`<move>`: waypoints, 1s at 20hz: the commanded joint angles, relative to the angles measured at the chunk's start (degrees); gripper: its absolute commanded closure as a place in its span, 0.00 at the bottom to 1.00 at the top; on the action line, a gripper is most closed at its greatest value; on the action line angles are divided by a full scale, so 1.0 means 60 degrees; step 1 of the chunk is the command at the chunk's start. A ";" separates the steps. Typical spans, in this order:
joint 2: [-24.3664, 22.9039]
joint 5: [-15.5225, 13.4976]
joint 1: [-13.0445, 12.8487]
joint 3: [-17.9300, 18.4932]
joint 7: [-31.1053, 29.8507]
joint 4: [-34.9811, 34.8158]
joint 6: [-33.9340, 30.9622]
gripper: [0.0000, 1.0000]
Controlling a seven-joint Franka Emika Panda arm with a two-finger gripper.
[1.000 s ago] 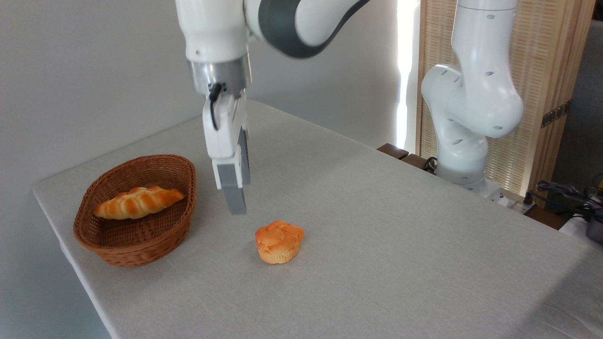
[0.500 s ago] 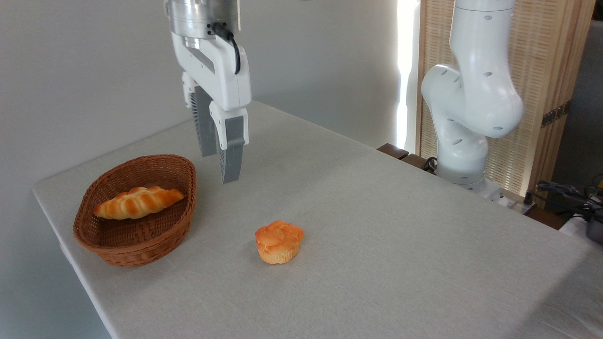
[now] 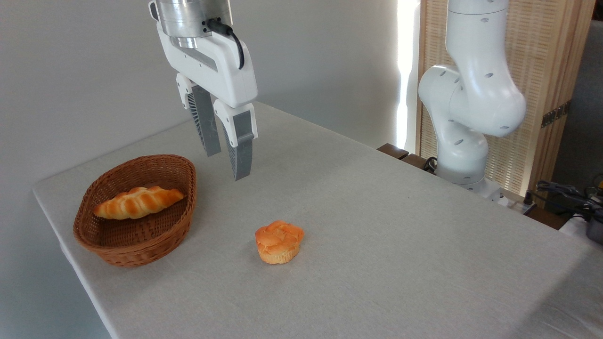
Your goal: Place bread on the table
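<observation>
The bread (image 3: 279, 241), a small round orange-golden bun with a knotted top, rests upright on the grey-beige table (image 3: 377, 212), right of the basket. My gripper (image 3: 227, 165) hangs well above the cloth, up and to the left of the bread. It is open, with nothing between its two grey fingers (image 3: 241, 150).
A brown oval wicker basket (image 3: 136, 209) stands at the table's left end and holds a long twisted golden loaf (image 3: 137, 202). The arm's white base (image 3: 464, 141) rises beyond the table's far right edge. Cables lie at the far right.
The gripper has risen away from the bread and turned, so both fingers now show apart. The bread and basket have not moved.
</observation>
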 commanded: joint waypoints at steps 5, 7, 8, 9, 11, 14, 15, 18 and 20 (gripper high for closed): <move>0.0005 0.0162 0.0550 -0.0432 -0.0010 0.0210 -0.0516 0.00; 0.0020 0.0557 0.0579 -0.0723 -0.0010 0.0195 -0.0502 0.00; 0.0020 0.0602 0.0666 -0.0768 -0.0010 0.0195 -0.0502 0.00; 0.0006 0.0603 0.0812 -0.0885 -0.0024 0.0180 -0.0458 0.00; 0.0005 0.0588 0.0843 -0.0945 -0.0024 0.0166 -0.0429 0.00; -0.0155 0.0501 0.0843 -0.0945 -0.0054 -0.0053 -0.0283 0.00; -0.0272 0.0442 0.0843 -0.0930 -0.0068 -0.0257 -0.0079 0.00; -0.0478 0.0442 0.0872 -0.0901 -0.0068 -0.0552 0.0158 0.00; -0.0493 0.0442 0.0872 -0.0843 -0.0054 -0.0567 0.0143 0.00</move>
